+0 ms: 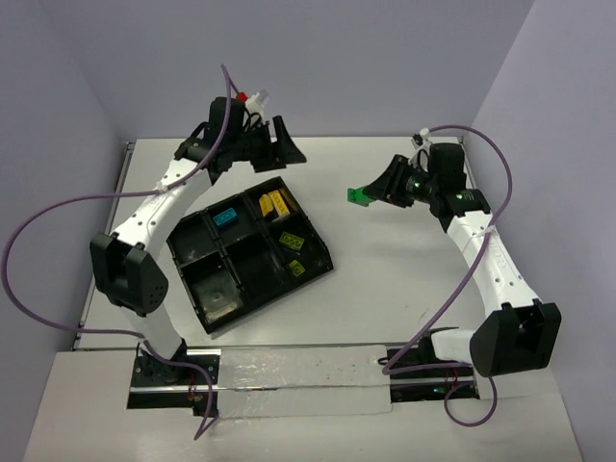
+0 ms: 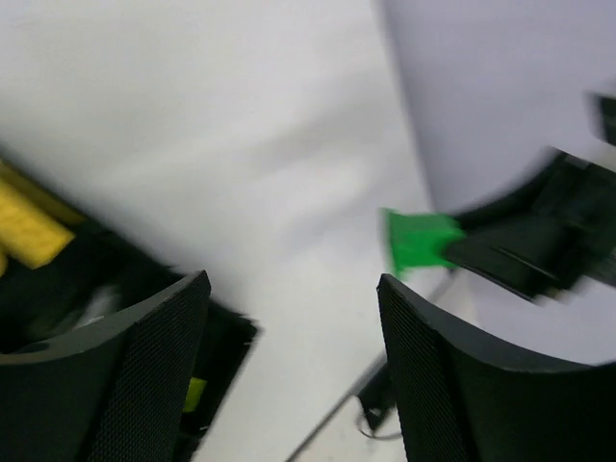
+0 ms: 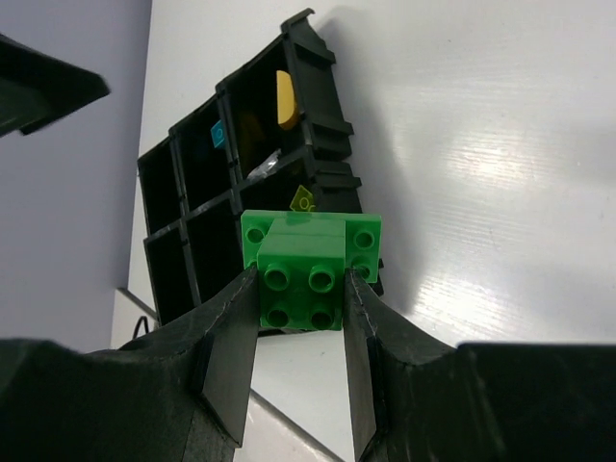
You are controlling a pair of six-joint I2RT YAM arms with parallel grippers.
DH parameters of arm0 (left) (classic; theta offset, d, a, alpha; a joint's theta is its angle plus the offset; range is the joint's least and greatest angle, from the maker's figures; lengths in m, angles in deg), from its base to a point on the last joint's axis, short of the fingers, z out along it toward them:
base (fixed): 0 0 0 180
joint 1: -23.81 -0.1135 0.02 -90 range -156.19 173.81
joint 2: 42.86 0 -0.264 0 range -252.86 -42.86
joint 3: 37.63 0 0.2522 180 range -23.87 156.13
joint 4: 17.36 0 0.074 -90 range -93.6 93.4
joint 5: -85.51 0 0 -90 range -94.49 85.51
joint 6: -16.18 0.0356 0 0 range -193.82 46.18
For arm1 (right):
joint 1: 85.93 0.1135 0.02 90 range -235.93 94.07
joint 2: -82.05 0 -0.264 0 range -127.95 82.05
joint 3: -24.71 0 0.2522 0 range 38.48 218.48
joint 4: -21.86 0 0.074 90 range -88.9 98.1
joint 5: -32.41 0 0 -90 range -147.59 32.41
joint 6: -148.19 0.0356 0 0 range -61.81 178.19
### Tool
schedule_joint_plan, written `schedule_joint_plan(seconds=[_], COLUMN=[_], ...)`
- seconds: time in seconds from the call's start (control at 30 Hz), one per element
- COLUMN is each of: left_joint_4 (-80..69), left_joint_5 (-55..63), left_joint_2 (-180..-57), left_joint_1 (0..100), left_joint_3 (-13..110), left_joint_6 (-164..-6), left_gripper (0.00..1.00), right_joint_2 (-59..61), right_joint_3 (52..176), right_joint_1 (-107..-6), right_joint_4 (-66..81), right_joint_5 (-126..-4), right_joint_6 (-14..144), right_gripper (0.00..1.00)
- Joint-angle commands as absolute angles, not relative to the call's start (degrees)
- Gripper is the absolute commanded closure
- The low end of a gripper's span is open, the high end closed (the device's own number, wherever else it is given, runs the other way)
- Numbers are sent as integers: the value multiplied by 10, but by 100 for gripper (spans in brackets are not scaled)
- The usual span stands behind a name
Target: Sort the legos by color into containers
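Note:
The black tray (image 1: 197, 289) of six containers lies slanted on the table left of centre. Its right-hand compartments hold yellow legos (image 1: 277, 204) (image 1: 292, 241) (image 1: 298, 269), and a back middle one holds a light blue lego (image 1: 227, 217). My right gripper (image 1: 371, 192) hovers right of the tray, shut on a green lego (image 1: 359, 194). The right wrist view shows that green lego (image 3: 308, 269) clamped between the fingers, with the tray (image 3: 327, 144) beyond. My left gripper (image 1: 282, 154) is above the tray's back corner, open and with nothing between its fingers (image 2: 144, 366). Its blurred view shows the green lego (image 2: 419, 239) and a yellow lego (image 2: 29, 226).
Purple cables loop off both arms. The table's back edge and the wall lie just behind the left gripper. A white strip runs along the near edge between the arm bases (image 1: 289, 375).

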State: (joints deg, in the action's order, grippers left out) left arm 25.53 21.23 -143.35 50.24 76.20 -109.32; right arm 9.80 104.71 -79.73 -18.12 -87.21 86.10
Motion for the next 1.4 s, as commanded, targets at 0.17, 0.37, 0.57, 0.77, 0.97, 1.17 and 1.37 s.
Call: schedule_joint_plan(seconds=[0.17, 0.37, 0.57, 0.77, 0.97, 1.17, 1.37], left_joint_4=[89, 117, 139, 128, 113, 121, 126], left_joint_5=[399, 396, 391, 382, 382, 377, 369], left_joint_2=[-1445, -1471, -1487, -1490, -1490, -1492, -1490], left_joint_1=[567, 590, 603, 605, 605, 605, 601], left_joint_3=[709, 738, 746, 745, 740, 741, 735], left_joint_6=[-1164, -1145, -1136, -1149, -1163, -1164, -1164], left_gripper=[21, 26, 29, 40, 52, 84, 100], right_joint_2=[85, 88, 88, 88, 93, 99, 110], right_joint_3=[1100, 1092, 1094, 1096, 1090, 1088, 1098], right_joint_1=[-752, -748, -748, -744, -743, -742, -747], right_joint_4=[-167, -153, -149, -143, -142, -147, -151], right_joint_5=[-852, -869, -882, -895, -895, -882, -861], right_joint_6=[865, 879, 884, 883, 879, 876, 875], right_gripper=[100, 100, 100, 100, 100, 100, 100])
